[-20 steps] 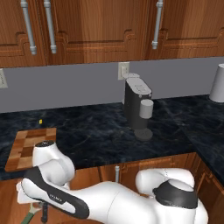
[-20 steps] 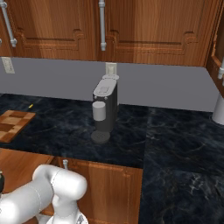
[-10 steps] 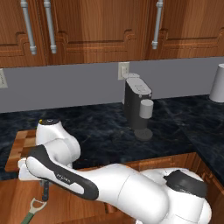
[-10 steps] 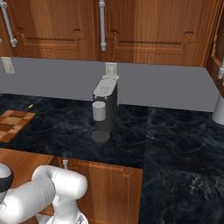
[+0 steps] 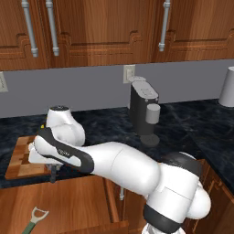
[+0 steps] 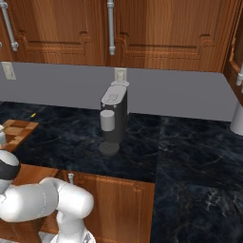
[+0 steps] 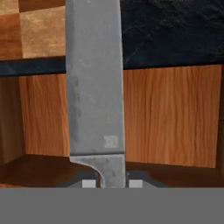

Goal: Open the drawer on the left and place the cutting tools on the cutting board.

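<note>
Hand [image 7: 111,183] clamped on the knife [image 7: 94,83], flat matte grey blade running up the hand view. Beyond the tip, checkered wooden cutting board [image 5: 27,157] on marbled black worktop [image 5: 192,123]. Below, open reddish-brown drawer [image 5: 64,201] holding green-handled peeler [image 5: 34,218] with forked pale head.

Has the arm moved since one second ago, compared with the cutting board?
Yes. In the left base view the arm has risen from low at the open drawer up to the cutting board, carrying the knife.
</note>
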Robot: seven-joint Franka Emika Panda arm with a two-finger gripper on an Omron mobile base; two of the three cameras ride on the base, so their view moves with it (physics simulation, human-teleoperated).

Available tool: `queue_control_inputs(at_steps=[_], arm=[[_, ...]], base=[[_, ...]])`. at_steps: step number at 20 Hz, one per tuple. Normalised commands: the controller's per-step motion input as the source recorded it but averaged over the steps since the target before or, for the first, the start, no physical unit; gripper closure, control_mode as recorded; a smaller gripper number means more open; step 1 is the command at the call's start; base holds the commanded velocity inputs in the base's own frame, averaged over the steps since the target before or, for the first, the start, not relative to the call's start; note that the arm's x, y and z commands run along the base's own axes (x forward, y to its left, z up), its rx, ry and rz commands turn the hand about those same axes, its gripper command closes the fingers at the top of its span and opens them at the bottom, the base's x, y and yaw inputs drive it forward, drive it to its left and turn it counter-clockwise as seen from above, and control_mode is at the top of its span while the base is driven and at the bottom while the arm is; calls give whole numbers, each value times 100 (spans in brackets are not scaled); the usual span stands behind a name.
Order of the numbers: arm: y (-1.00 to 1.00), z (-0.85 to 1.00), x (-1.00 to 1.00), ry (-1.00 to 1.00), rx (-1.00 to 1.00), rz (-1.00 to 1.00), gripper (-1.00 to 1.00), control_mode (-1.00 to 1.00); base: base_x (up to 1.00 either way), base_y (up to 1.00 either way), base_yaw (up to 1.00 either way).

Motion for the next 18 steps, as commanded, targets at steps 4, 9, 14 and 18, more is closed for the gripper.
queue_control_inputs(at_steps=[4,9,14,18], arm=[[0,0,75,0,0,0,100,-100],[5,0,59,0,0,0,100,-100],[27,-3,43,0,0,0,100,-100],[46,-12,29,0,0,0,100,-100]], base=[[0,0,0],[0,0,0],[0,0,0],[0,0,0]])
